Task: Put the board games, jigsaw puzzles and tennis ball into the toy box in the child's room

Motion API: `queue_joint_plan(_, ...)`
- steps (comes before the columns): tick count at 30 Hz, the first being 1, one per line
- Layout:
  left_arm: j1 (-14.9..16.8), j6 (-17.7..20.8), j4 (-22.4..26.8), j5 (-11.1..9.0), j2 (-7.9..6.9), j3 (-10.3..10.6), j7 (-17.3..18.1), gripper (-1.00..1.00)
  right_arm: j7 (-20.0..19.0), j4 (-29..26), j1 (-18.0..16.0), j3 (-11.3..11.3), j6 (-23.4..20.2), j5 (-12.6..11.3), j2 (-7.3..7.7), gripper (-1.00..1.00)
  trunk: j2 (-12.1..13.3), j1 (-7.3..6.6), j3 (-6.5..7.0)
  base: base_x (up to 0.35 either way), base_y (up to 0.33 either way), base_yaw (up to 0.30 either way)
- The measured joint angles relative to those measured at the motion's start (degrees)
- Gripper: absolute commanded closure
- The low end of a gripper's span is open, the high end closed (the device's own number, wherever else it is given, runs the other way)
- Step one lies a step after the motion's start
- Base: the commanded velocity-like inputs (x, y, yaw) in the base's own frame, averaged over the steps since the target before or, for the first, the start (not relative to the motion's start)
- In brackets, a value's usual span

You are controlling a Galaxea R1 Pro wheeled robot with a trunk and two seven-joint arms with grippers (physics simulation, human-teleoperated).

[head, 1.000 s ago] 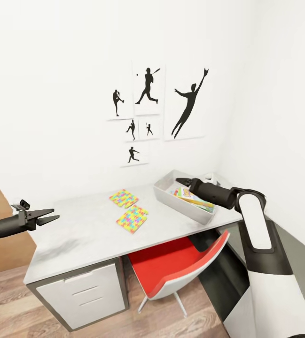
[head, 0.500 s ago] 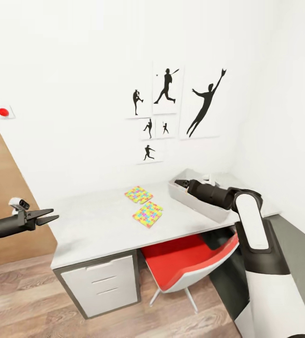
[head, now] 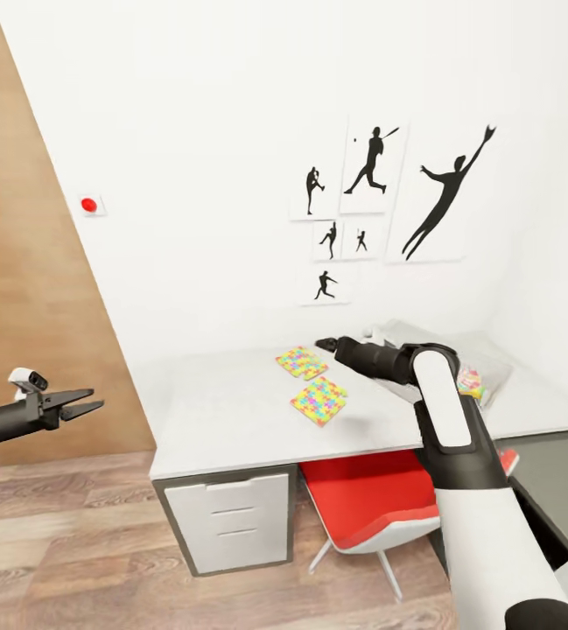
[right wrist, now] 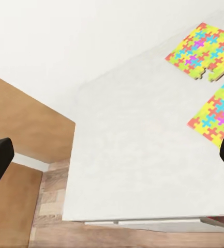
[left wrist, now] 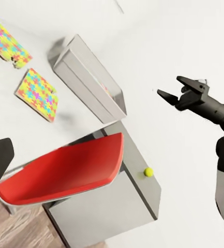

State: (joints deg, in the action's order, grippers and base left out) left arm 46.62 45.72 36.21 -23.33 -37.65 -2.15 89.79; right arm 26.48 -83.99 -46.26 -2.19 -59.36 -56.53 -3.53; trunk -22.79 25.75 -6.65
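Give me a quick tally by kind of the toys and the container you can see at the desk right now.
Jigsaw puzzles: 2 (far puzzle, near puzzle)
Tennis ball: 1
Toy box: 1
Game boxes showing inside the toy box: cannot count, mostly hidden behind the right arm
Total: 4

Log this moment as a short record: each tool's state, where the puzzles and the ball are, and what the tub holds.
left tool: open, empty, off the table's end
right tool: open, empty, above the table
puzzles: two, flat on the table
ball: on the dark side section
tub: on the table, printed boxes inside
chair: red, tucked under the table
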Motion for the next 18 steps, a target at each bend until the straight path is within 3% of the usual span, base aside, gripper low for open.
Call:
queue_joint_plan(3,0.0,-0.01,0.0,-0.02,-0.03,0.0,0.0,-1.0,4.3,3.48,-2.16,0.0,-0.35,-0.03,-1.45,-1.0,0.01,0.0,0.0,0.0,0.001,0.287)
queue_joint_plan(7,0.0,-0.07,0.0,-0.03,-0.04,0.0,0.0,-1.0,6.17,8.08,-4.58,0.0,-0.3,0.04,-1.98,-1.0,0.01,0.0,0.0,0.0,0.0,0.287)
queue_joint_plan(14,0.0,-0.09,-0.03,0.02,-0.04,0.0,0.0,-1.0,7.1,15.97,-9.19,0.09,0.22,0.2,-1.98,-1.0,0.0,0.0,0.0,0.0,0.0,0.287)
queue_joint_plan(18,0.0,-0.09,-0.02,0.03,-0.04,-0.04,0.0,-1.0,7.8,23.21,-12.8,0.08,1.33,0.32,-1.5,-1.0,0.01,0.0,0.0,0.0,0.0,0.287)
